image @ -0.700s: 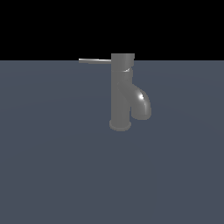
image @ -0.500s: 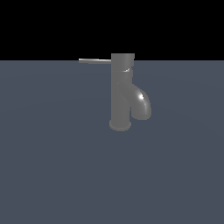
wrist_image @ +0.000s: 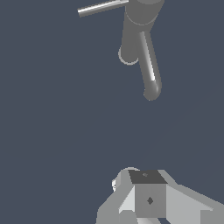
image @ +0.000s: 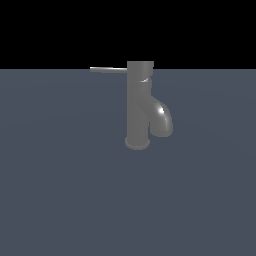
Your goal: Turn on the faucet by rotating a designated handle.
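- Faucet [image: 138, 107]: upright on grey floor [image: 60, 190], spout curving to ext. view's right.
- Handle [image: 108, 69]: horizontal off top cap, pointing to ext. view's left.
- Gripper [wrist_image: 146, 192]: well apart from faucet, holds nothing; jaw opening can't be told.

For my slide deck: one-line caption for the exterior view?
Grey faucet on a bare surface, handle pointing to the view's left, no gripper in sight.
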### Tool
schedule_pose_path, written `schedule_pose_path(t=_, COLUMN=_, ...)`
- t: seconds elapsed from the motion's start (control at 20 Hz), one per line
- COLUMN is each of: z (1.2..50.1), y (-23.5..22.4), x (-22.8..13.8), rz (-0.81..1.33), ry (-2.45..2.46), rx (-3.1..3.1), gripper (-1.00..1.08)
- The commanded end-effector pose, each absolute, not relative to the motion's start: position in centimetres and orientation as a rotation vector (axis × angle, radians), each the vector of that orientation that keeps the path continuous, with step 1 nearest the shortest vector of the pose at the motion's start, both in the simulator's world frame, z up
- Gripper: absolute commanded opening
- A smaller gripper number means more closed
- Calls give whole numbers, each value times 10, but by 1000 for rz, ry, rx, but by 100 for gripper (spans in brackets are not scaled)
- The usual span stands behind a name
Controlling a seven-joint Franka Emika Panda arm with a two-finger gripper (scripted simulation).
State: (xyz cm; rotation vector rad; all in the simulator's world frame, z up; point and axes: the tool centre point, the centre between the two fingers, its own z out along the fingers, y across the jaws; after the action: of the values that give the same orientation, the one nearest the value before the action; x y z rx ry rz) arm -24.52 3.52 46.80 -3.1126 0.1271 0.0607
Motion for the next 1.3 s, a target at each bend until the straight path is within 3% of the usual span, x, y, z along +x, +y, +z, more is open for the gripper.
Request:
schedule_pose_path(t=0.0, z=463, y=42, x=-240, rz=60, ry=178, rx=-3110, gripper=-100)
schedule_pose_path(t=1.25, z=389, y=118, x=-132, rz=41, ry=976, rx=-2961, gripper=-100)
